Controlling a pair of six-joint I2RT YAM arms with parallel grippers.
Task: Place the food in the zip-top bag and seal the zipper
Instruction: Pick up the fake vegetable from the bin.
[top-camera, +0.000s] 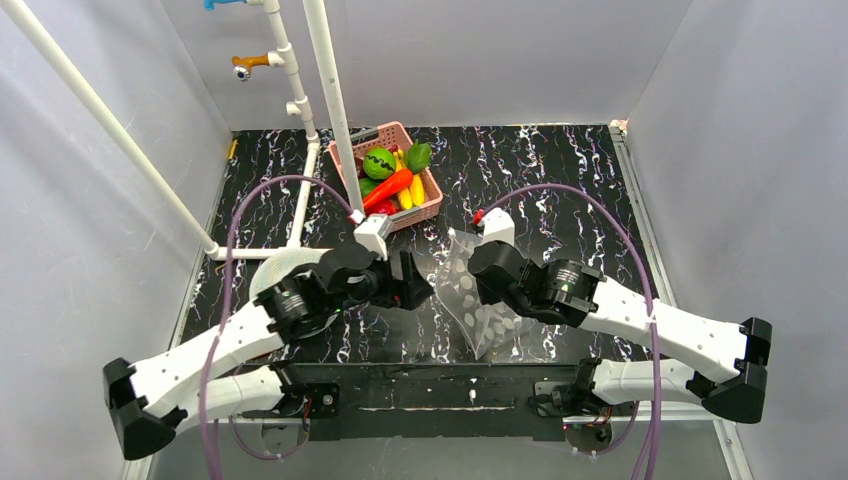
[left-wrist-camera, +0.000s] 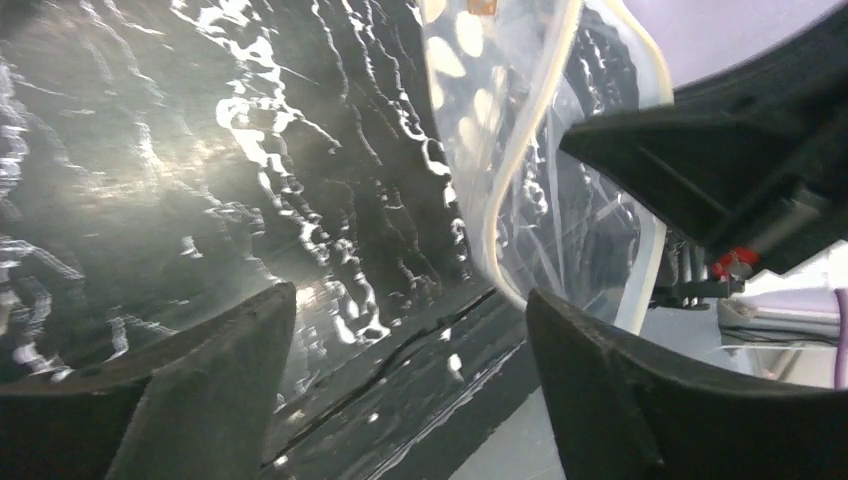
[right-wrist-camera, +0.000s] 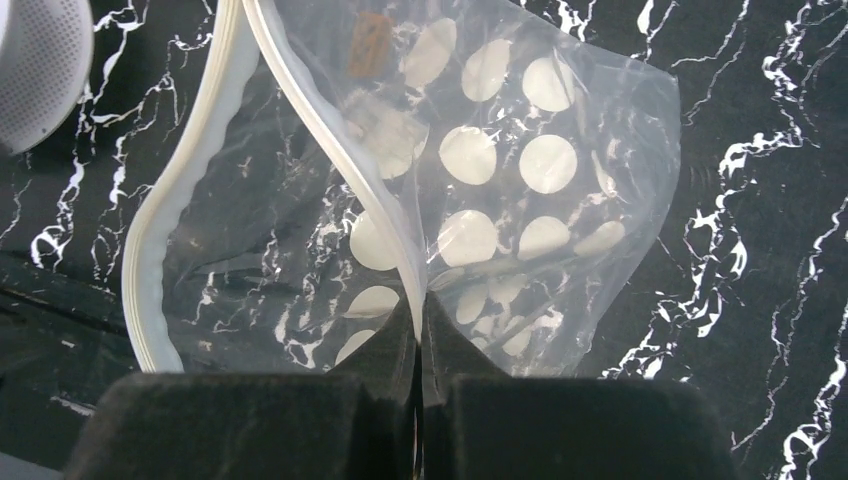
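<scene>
Clear, dot-printed plastic: the zip-top bag (right-wrist-camera: 520, 200) hangs over the black marbled table (top-camera: 560, 180) between your two arms, with its mouth gaping toward the left arm. Your right gripper (right-wrist-camera: 420, 310) has its fingers pressed together on one lip of the bag. It pinches the film just at the zipper (right-wrist-camera: 140, 290), whose two strips bow well apart. Your left gripper (left-wrist-camera: 410, 310) stands with its fingers spread and nothing between them, just beside the open mouth. The food (top-camera: 392, 180), comprising green round pieces, an orange-red carrot and a yellow banana, sits piled in the pink basket (top-camera: 425, 212) at the far side of the table, well apart from the bag.
</scene>
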